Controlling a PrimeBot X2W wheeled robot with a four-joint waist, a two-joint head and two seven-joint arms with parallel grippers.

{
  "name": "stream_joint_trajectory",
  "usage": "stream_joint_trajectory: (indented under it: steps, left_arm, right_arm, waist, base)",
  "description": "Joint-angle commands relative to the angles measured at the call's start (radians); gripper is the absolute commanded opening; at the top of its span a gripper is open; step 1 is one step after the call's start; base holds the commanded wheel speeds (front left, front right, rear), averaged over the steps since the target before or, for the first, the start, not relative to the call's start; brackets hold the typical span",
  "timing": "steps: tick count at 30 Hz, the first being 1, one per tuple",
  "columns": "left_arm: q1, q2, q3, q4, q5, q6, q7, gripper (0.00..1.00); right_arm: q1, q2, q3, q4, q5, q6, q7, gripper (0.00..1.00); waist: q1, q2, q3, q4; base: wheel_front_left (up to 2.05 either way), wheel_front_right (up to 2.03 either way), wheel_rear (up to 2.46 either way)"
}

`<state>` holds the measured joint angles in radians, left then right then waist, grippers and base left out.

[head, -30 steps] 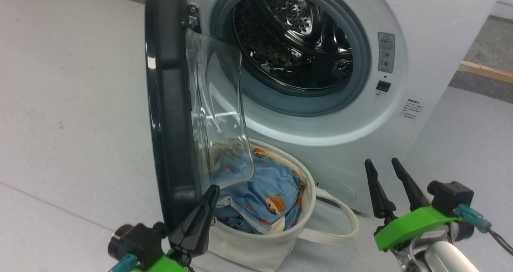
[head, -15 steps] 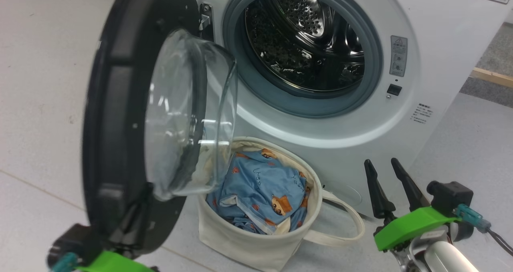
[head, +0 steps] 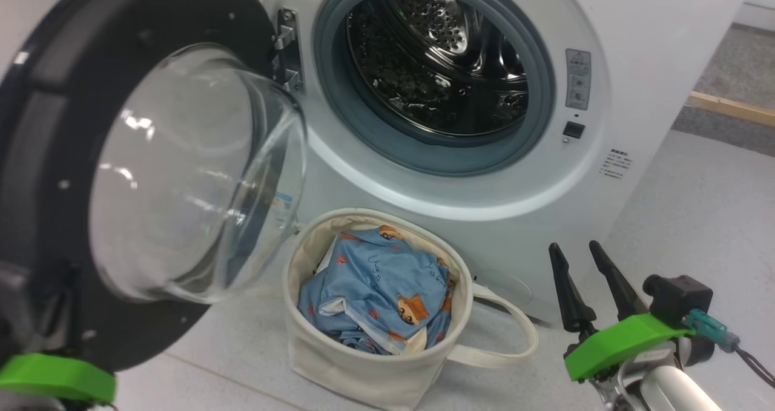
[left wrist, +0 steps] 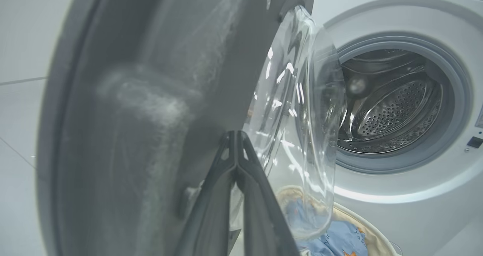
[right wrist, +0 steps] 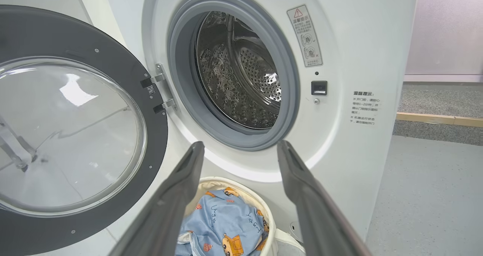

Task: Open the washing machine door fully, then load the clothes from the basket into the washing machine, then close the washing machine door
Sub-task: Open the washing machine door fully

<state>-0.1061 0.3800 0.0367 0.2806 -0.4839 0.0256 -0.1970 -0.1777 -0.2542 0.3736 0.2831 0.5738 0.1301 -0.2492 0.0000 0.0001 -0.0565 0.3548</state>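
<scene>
The washing machine (head: 605,66) stands with its steel drum (head: 436,60) exposed. The washing machine door (head: 36,157) hangs wide open on its left hinge, glass bowl (head: 194,175) facing me. In the left wrist view my left gripper (left wrist: 236,135) is shut, empty, its tip against the door's dark inner rim (left wrist: 132,116). Its green mount (head: 54,378) shows below the door. The basket (head: 339,362) sits on the floor under the opening, holding the blue printed clothes (head: 375,284). My right gripper (head: 575,247) is open and empty, right of the basket, above the clothes (right wrist: 222,226) in its own view.
A long strap handle (head: 508,338) of the basket loops out toward my right gripper. The door latch slot (head: 573,130) sits right of the opening. A wooden strip (head: 732,108) crosses the grey floor behind the machine's right side.
The door has swung much further open to the left, with my shut left gripper following its lower rim. The basket is now uncovered. My right gripper has not moved.
</scene>
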Motion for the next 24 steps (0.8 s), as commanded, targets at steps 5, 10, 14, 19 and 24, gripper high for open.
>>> stream_joint_trajectory:
  steps: [5,10,14,19,24]
  left_arm:
    - [-0.121,0.107,0.096,0.067,-0.026,-0.021,-0.018,0.00]
    - [-0.164,0.145,0.119,0.153,-0.035,-0.041,-0.035,0.00]
    - [-0.185,0.158,0.141,0.210,-0.046,-0.050,-0.047,0.00]
    - [-0.202,0.163,0.152,0.246,-0.046,-0.062,-0.056,0.00]
    - [-0.214,0.160,0.148,0.256,-0.036,-0.072,-0.061,0.00]
  right_arm:
    - [-0.032,-0.020,0.017,-0.022,0.010,0.001,-0.013,1.00]
    - [-0.035,-0.022,0.022,-0.021,0.015,0.001,-0.013,1.00]
    - [-0.033,-0.022,0.022,-0.017,0.020,0.001,-0.013,1.00]
    - [-0.030,-0.023,0.022,-0.016,0.022,0.001,-0.013,1.00]
    - [-0.032,-0.020,0.024,-0.017,0.026,0.001,-0.013,1.00]
  waist:
    - [0.0000,-0.0001,0.003,-0.018]
    - [0.0000,-0.0001,-0.001,-0.029]
    - [0.0000,-0.0001,-0.003,-0.036]
    - [0.0000,-0.0001,-0.003,-0.033]
    - [0.0000,-0.0001,-0.004,-0.024]
  base:
    - [0.00,0.00,0.00]
    - [0.00,0.00,0.00]
    - [0.00,0.00,0.00]
    - [0.00,0.00,0.00]
    - [0.00,0.00,0.00]
